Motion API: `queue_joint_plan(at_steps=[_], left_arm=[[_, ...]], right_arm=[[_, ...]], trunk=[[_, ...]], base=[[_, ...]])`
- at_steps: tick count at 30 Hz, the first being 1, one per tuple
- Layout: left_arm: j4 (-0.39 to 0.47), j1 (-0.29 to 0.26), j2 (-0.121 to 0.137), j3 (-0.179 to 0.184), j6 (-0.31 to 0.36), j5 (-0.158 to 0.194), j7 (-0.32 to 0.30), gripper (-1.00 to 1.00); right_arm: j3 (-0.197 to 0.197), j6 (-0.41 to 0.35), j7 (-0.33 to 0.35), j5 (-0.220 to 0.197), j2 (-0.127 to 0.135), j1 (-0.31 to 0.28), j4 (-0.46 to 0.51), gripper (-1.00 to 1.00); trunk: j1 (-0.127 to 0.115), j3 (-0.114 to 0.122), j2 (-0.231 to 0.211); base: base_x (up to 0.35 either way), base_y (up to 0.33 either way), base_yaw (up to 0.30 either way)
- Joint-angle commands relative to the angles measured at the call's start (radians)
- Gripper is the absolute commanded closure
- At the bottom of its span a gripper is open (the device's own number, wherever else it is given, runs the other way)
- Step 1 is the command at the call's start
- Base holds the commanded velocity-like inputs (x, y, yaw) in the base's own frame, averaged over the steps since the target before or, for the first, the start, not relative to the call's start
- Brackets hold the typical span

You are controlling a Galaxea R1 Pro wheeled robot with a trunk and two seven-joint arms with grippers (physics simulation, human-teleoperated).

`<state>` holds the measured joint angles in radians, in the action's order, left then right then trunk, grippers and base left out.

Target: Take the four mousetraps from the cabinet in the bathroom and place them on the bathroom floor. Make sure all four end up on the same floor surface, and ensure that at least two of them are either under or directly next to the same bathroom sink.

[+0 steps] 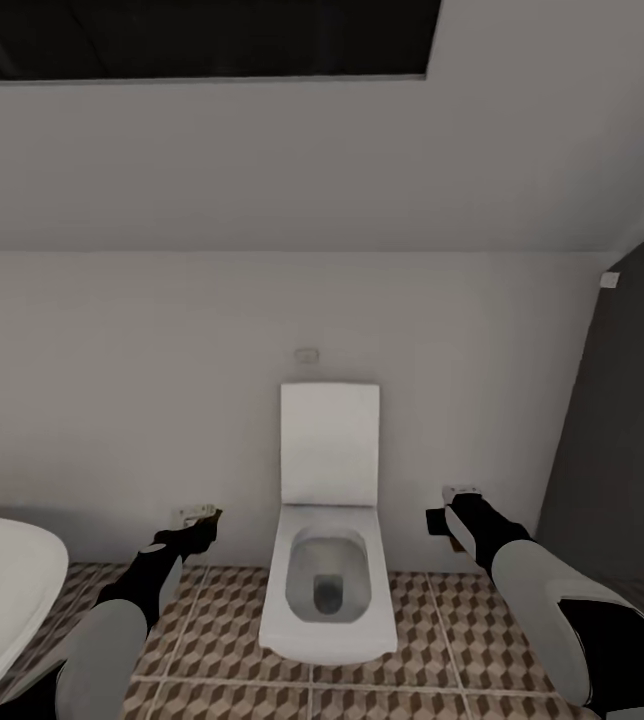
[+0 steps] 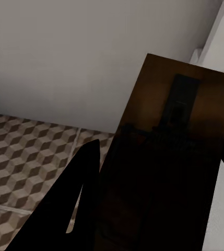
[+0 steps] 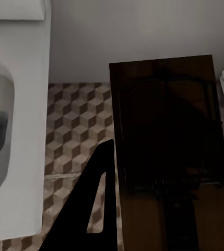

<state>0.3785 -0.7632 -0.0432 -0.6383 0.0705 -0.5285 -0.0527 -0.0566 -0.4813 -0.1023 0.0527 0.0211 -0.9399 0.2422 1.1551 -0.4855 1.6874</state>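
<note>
Both arms are raised toward the toilet (image 1: 328, 560), which stands open-lidded against the white wall, roughly midway between our two grippers. Each gripper carries a mousetrap. The left gripper (image 1: 198, 520) has its jaws clenched on one: in the head view it shows as a small tan piece with a whitish part at the tip (image 1: 194, 515); in the left wrist view it is a dark brown slab (image 2: 169, 157) held between the black fingers (image 2: 78, 193), with the metal part faintly visible on its face. The right gripper (image 1: 454, 522) likewise grips a second mousetrap (image 3: 166, 157), a brown slab lying just beside a finger (image 3: 96, 204).

Step in hand, as we judge it: carrying two traps toward placement on the bathroom floor (image 1: 432, 640). The next move calls for turning toward the sink and lowering both jaws close to the tiles before letting go, so the traps land flat and under or right beside it.

View differences: the head view gives the rounded white rim of a sink (image 1: 2, 590) outboard of the left gripper, and a dark panel outboard of the right. The right wrist view shows the toilet bowl (image 3: 12, 130) beside the held trap and cube-pattern tiles below the jaws; the left wrist view shows tiles and bare wall.
</note>
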Motion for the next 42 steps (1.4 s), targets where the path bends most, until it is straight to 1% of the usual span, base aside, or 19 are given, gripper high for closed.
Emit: queue_joint_plan(at_steps=[1, 19, 28, 42], left_arm=[[0.003, -0.001, -0.001, -0.008, 0.005, -0.009, -0.004, 1.00], [0.003, -0.001, -0.001, -0.006, 0.005, -0.014, -0.004, 1.00], [0.003, -0.001, -0.001, -0.006, 0.005, -0.014, -0.004, 1.00], [0.004, -0.001, -0.001, -0.006, 0.005, -0.014, -0.004, 1.00]], right_arm=[[-0.006, -0.005, 0.001, 0.004, -0.001, 0.000, 0.002, 1.00], [-0.006, -0.005, 0.000, 0.004, 0.001, 0.000, 0.002, 1.00], [-0.006, -0.005, 0.000, 0.004, 0.001, 0.000, 0.002, 1.00], [-0.006, -0.005, -0.001, 0.004, 0.000, 0.000, 0.002, 1.00]], trunk=[[0.000, -0.001, 0.001], [0.000, -0.001, 0.001], [0.000, -0.001, 0.001], [0.000, -0.001, 0.001]], base=[[0.192, 0.001, 0.000], [0.291, 0.000, 0.000], [0.239, 0.000, 0.000], [0.038, 0.000, 0.000]])
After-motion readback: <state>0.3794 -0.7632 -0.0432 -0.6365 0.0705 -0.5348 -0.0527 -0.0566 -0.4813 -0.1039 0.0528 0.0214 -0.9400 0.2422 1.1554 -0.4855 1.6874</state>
